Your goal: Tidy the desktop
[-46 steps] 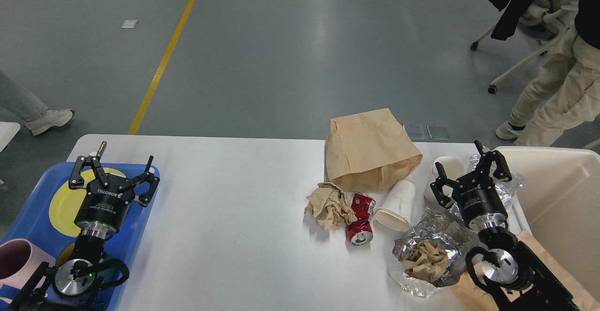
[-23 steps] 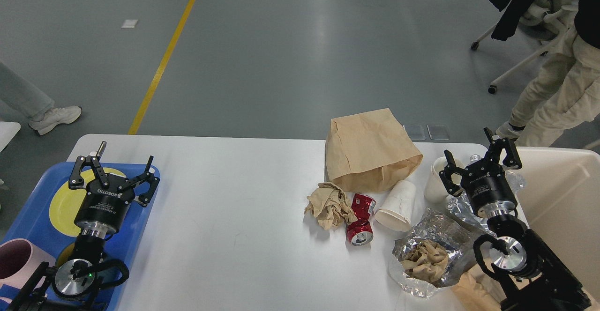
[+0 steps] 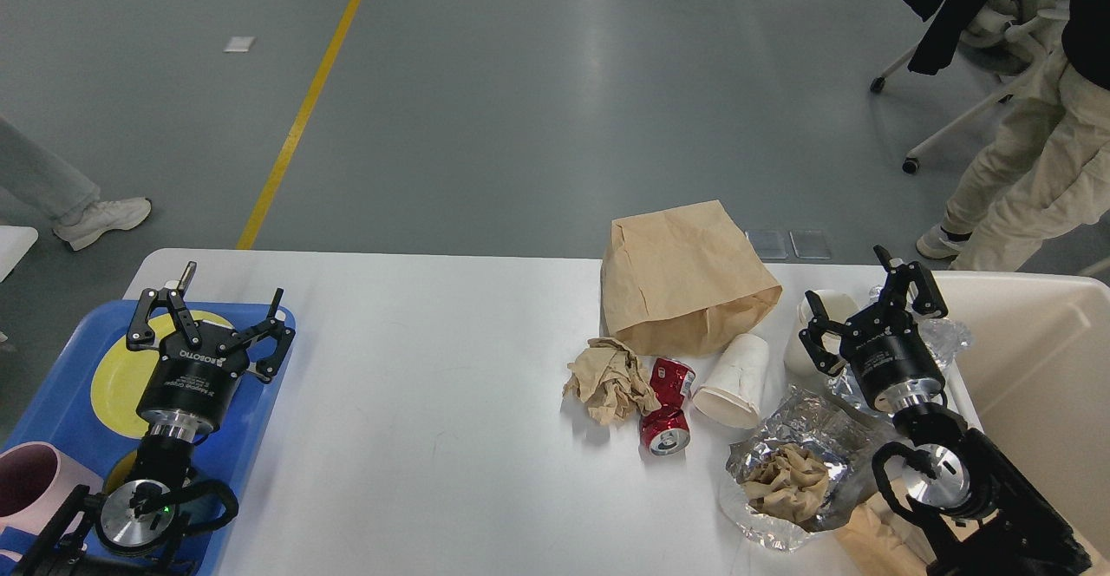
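White table (image 3: 416,402) filled the lower view, matte, corners rounded. Litter clustered right of centre: brown paper bag (image 3: 685,277), crumpled paper (image 3: 609,378), crushed red can (image 3: 667,406), tipped paper cup (image 3: 734,381), foil wrapper (image 3: 793,472). Blue tray (image 3: 52,402) at left edge, cream bin (image 3: 1041,368) at right. Left gripper (image 3: 208,316) over tray, jaws spread, empty. Right gripper (image 3: 867,316) jaws spread, empty. Grey floor beyond, yellow line (image 3: 303,108).

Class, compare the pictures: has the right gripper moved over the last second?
Yes. The right gripper shifted slightly toward the cream bin, then moved back left, nearer the white cup.
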You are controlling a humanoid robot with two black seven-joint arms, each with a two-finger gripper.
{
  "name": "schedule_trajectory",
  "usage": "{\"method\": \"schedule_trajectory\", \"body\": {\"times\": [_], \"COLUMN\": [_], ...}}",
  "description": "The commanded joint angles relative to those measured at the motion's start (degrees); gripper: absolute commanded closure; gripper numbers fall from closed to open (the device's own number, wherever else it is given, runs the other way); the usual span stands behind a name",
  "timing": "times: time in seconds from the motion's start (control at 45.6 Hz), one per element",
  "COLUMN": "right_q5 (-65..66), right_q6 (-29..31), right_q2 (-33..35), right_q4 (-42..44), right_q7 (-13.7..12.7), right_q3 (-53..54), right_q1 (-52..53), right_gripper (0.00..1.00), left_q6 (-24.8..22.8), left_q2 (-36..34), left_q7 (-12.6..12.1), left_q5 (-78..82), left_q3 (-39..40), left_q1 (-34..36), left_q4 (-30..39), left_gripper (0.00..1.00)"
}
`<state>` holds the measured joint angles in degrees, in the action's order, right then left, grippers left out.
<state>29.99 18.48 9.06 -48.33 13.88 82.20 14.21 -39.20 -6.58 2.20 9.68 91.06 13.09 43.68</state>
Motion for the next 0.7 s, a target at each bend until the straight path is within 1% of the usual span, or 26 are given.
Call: {"method": "schedule_trajectory", "body": {"times": [0.0, 0.11, 0.526, 0.614, 0.68], "right_q5": [-0.01, -0.01, 0.07, 0.07, 0.07], "right_q6": [0.06, 0.42, 0.24, 0.24, 0.5], "right_q2": [0.35, 2.89, 5.0, 9.12, 13.78], "right_q4": [-0.18, -0.36, -0.8, -0.71, -0.01], "right_q7": [-1.4, -1.4, -1.23, -1.23, -1.14], "right_q3": [-0.02, 0.07, -0.2, -4.4, -11.59], "right_q1": [0.38, 0.46, 4.33, 5.38, 7.31], "right_gripper": [0.0, 0.0, 0.0, 0.0, 0.0], "left_q6": [0.0, 0.0, 0.0, 0.0, 0.0], "left_q2": [0.07, 0.07, 0.07, -0.02, -0.02], "left_q7": [0.0, 0.0, 0.0, 0.0, 0.0], "left_q5": [-0.02, -0.02, -0.02, -0.02, -0.02], "left_q3": [0.0, 0.0, 0.0, 0.0, 0.0], "left_q1": [0.0, 0.0, 0.0, 0.0, 0.0], "left_q4": [0.0, 0.0, 0.0, 0.0, 0.0], "left_gripper": [0.03, 0.03, 0.03, 0.03, 0.04]}}
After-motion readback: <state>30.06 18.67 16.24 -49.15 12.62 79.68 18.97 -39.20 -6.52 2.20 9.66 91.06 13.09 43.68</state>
